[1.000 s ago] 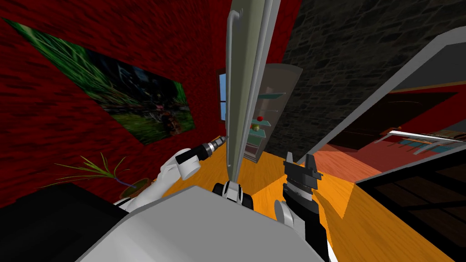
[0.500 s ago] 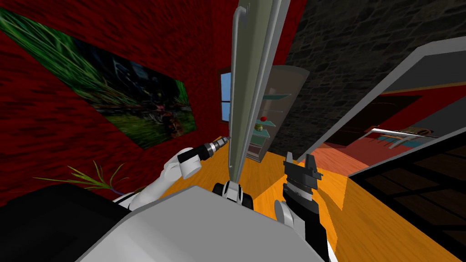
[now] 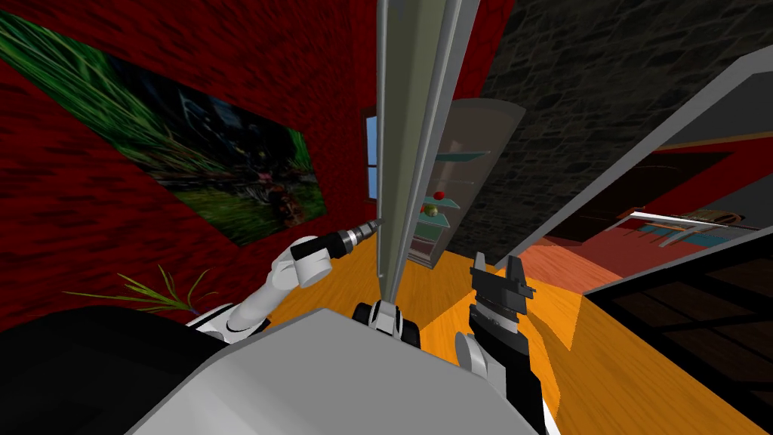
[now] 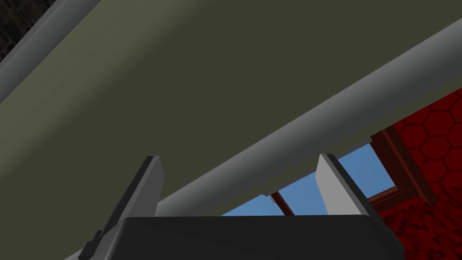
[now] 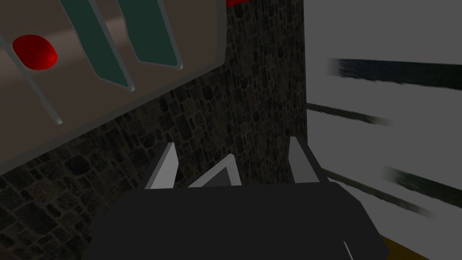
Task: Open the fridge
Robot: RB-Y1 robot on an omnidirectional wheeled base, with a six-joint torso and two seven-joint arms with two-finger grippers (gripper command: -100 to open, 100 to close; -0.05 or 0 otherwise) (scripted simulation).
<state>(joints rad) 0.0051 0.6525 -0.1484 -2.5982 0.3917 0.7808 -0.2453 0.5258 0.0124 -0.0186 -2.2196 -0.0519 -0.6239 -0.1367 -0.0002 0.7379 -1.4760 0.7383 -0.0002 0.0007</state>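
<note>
While left gripper (image 4: 238, 157) brackets the handle (image 4: 316, 117), the door (image 3: 400, 151) half-hides shelves (image 3: 445, 202).

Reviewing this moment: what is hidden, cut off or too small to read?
Left wrist view: whether the left gripper touches the grey bar handle; its dark body covers the bar's near stretch.
Head view: the top of the olive-grey fridge door, cut off by the upper edge.
Head view: the red round item beyond the door, too small to identify.
</note>
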